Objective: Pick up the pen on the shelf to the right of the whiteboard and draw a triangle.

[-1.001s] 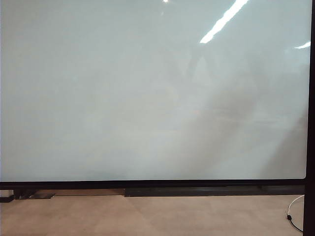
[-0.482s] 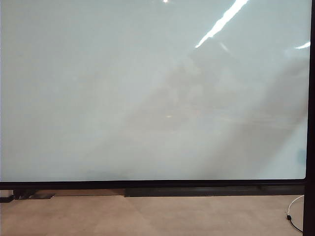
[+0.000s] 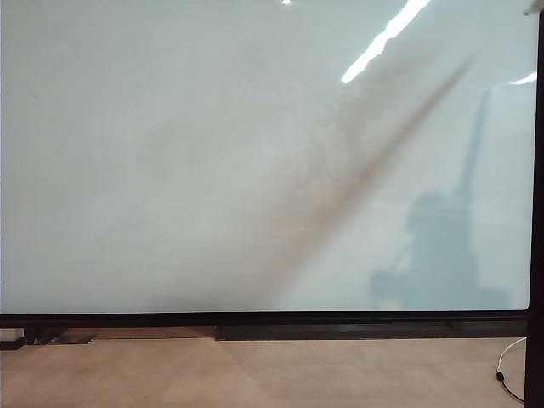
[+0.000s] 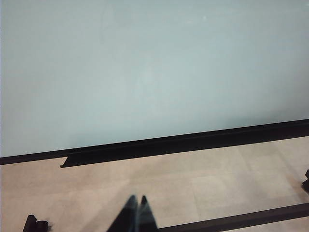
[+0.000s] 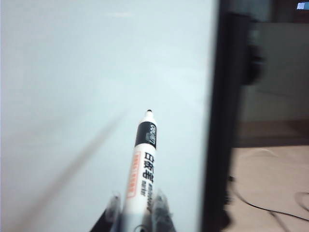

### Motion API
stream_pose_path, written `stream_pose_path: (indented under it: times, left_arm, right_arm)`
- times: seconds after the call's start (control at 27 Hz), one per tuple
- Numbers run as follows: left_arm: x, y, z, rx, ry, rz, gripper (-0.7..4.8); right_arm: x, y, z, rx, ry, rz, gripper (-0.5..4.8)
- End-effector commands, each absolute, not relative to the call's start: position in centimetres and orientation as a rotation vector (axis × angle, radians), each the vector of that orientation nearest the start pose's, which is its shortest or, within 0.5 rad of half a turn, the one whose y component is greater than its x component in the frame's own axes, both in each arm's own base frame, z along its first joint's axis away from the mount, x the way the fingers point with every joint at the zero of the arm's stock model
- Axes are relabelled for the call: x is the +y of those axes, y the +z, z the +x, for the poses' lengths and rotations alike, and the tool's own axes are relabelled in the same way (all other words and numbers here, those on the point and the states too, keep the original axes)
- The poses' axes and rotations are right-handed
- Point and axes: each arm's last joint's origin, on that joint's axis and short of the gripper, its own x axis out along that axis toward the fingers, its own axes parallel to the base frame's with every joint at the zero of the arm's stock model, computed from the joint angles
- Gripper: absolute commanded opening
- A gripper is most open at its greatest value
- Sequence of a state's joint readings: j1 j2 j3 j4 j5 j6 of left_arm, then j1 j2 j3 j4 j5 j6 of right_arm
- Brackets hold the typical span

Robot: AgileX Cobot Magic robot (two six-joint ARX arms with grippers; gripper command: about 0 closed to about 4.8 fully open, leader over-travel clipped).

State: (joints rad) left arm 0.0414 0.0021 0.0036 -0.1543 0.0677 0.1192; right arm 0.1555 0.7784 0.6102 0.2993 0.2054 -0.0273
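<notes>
**Marker gripped, tip aimed at a bare board**

Gloss everywhere: the whiteboard [image 3: 255, 153] fills the exterior view, a smooth pale blue-white sheet streaked with bright ceiling-light reflections, edged by a thin black frame [image 3: 272, 319]. A soft diagonal shadow crosses it towards the upper right, and a bluish reflected shape sits low on the right side. No arm shows in this view. No drawn line is visible on the board.

Over to the right wrist view: the right gripper [image 5: 137, 210] has its two translucent fingers [image 5: 161, 207] pinched on the pen [image 5: 142, 169], a slim white cylinder with a black collar, printed lettering and a small dark nib. The nib points at the board's surface close to the black vertical frame edge on the right; whether it touches, I cannot tell. Beyond the frame, a thin cable [image 5: 263, 208] trails over beige floor.

The left gripper [image 4: 136, 215] hangs low and well back from the board, its dark tapered fingers pressed together, holding nothing, above pale matte floor tiles.
</notes>
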Motion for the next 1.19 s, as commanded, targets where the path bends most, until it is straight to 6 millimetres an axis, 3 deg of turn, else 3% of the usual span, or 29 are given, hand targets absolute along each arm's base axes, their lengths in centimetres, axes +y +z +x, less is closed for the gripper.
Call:
stream_pose_path:
  times: [0.04, 0.26, 0.48, 0.7, 0.89, 1.19]
  left_arm:
    - [0.2, 15.1, 9.6, 0.143, -0.038, 0.112, -0.05]
    - [0.2, 15.1, 9.6, 0.143, -0.039, 0.111, -0.05]
    - [0.2, 15.1, 9.6, 0.143, -0.038, 0.112, -0.05]
    - [0.2, 15.1, 9.6, 0.143, -0.038, 0.112, -0.05]
    - [0.2, 15.1, 9.6, 0.143, -0.038, 0.112, -0.05]
    - [0.2, 15.1, 9.6, 0.142, -0.039, 0.112, -0.05]
  right_arm:
    - [4.9, 32.4, 16.9, -0.152, 0.051, 0.019, -0.05]
    - [9.9, 32.1, 16.9, -0.195, 0.190, 0.068, -0.05]
    - [16.0, 31.7, 20.6, -0.196, 0.325, 0.053, -0.05]
    - [19.7, 33.0, 21.9, -0.239, 0.413, -0.013, -0.05]
    - [20.3, 33.6, 21.8, -0.255, 0.417, -0.028, -0.05]
    - [21.3, 31.8, 21.9, -0.145, 0.390, -0.085, -0.05]
